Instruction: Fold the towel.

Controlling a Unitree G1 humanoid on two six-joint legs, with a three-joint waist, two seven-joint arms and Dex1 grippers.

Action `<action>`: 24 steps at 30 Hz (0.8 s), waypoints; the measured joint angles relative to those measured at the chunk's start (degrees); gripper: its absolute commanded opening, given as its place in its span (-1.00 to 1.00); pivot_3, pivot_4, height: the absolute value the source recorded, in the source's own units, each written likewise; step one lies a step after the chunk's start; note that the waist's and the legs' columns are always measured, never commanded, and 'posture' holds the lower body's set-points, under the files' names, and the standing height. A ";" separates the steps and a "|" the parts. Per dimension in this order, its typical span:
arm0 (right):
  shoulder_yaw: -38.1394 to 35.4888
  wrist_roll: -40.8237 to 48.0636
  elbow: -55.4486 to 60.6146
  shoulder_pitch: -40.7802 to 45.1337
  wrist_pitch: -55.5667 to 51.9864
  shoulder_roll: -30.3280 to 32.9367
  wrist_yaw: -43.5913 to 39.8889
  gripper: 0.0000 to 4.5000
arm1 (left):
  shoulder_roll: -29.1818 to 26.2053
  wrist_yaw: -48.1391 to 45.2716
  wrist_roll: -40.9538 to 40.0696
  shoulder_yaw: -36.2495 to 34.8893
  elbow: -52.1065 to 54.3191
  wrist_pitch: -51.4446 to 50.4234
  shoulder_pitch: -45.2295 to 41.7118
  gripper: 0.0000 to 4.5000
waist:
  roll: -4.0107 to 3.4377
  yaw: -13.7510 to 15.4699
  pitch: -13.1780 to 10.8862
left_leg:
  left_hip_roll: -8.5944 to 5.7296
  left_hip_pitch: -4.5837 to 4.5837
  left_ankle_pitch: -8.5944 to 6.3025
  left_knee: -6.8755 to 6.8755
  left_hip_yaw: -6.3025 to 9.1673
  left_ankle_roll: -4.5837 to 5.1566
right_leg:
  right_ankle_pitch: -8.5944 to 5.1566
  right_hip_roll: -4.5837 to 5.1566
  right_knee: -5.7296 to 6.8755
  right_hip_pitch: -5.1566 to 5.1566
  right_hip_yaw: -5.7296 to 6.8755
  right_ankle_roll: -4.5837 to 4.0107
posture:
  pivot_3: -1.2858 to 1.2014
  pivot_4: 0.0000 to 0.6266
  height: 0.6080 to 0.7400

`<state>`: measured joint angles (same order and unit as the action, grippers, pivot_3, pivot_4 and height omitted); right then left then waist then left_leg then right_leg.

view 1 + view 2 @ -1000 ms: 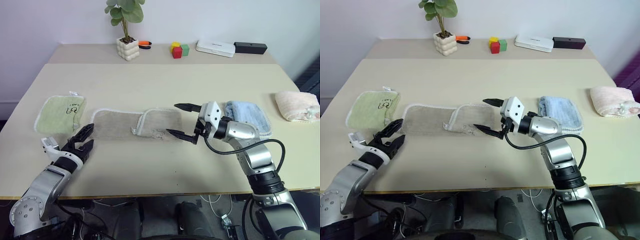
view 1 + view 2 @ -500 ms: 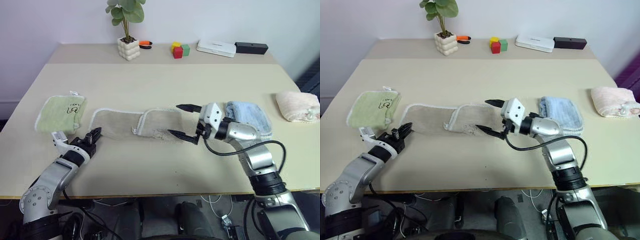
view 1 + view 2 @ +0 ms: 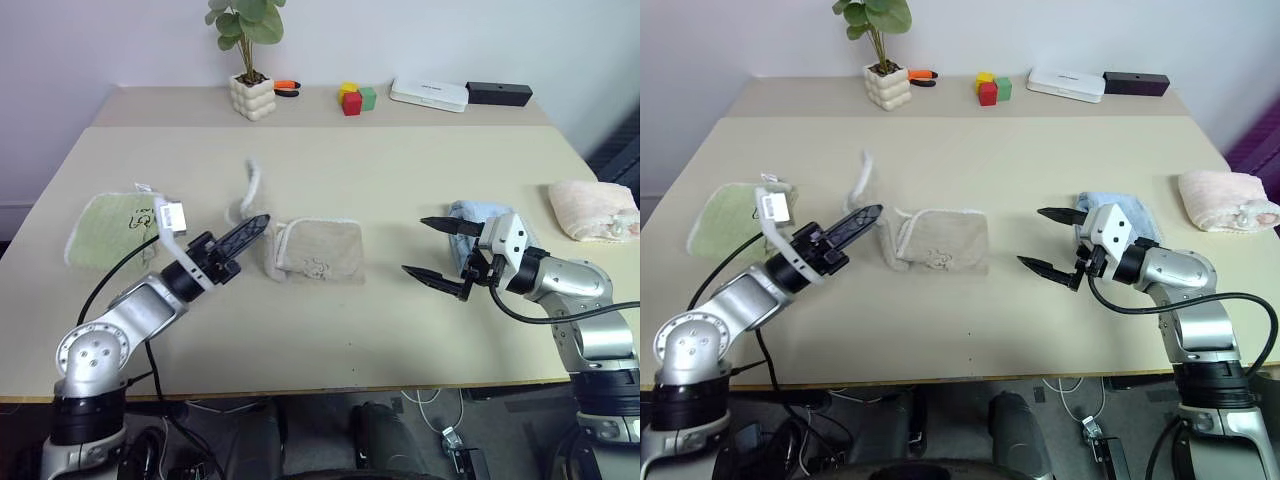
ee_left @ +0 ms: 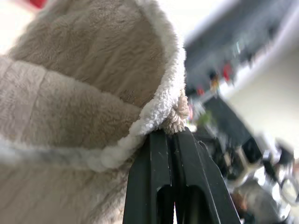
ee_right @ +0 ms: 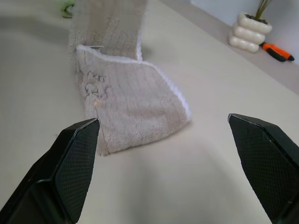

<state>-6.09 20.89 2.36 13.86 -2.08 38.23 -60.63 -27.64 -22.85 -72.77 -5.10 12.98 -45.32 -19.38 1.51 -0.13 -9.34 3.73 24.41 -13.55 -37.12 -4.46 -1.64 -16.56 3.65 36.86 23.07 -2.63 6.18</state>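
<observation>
Left end lifted, fold under way

The table carries the towel at its middle, right half already doubled; the left gripper is clamped tight on its corded edge, raising that end, while the right gripper hangs wide open, empty. A thin pinch could slip, dropping the flap crooked.

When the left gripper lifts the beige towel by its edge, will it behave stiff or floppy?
Probably floppy: the towel curls and droops from the left gripper, shut on its white corded edge. It seems light, since one pinch raises that end. The fluffy terry likely resists slipping.
</observation>
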 measured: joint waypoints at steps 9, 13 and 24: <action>-0.05 -0.51 0.98 -2.12 0.23 -0.15 3.18 1.00 | 6.26 -13.29 17.83 13.88 -11.24 0.14 -9.15 -0.99 | 0.00 -0.42 -0.01 | 0.03 0.03 -0.01 0.06 0.02 0.02 | 0.08 -0.06 -0.08 0.02 -0.04 0.19 | 0.03 -0.52 0.92; -0.18 -0.63 2.66 -3.87 0.24 -0.11 4.72 1.00 | 8.98 -14.32 22.62 15.44 -15.34 0.08 -10.72 -0.99 | 0.00 -0.44 -0.01 | 0.03 0.02 -0.01 0.03 0.04 0.03 | 0.08 -0.06 -0.06 0.02 -0.04 0.19 | 0.03 -0.52 0.92; -0.64 -1.60 3.21 -4.01 0.72 0.06 6.56 1.00 | 8.87 -17.30 30.38 15.71 -17.10 -2.03 -10.00 -0.40 | 0.00 -0.46 -0.01 | 0.03 0.02 -0.01 0.02 0.03 0.03 | 0.08 -0.04 -0.02 0.02 -0.04 0.20 | 0.03 -0.52 0.92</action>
<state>-6.73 19.29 5.57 9.85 -1.36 38.29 -54.07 -18.77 -40.16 -42.39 10.61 -4.12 -47.35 -29.38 1.51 -0.59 -9.35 3.75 24.44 -13.56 -37.10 -4.42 -1.61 -16.48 3.61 36.85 23.10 -2.68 6.38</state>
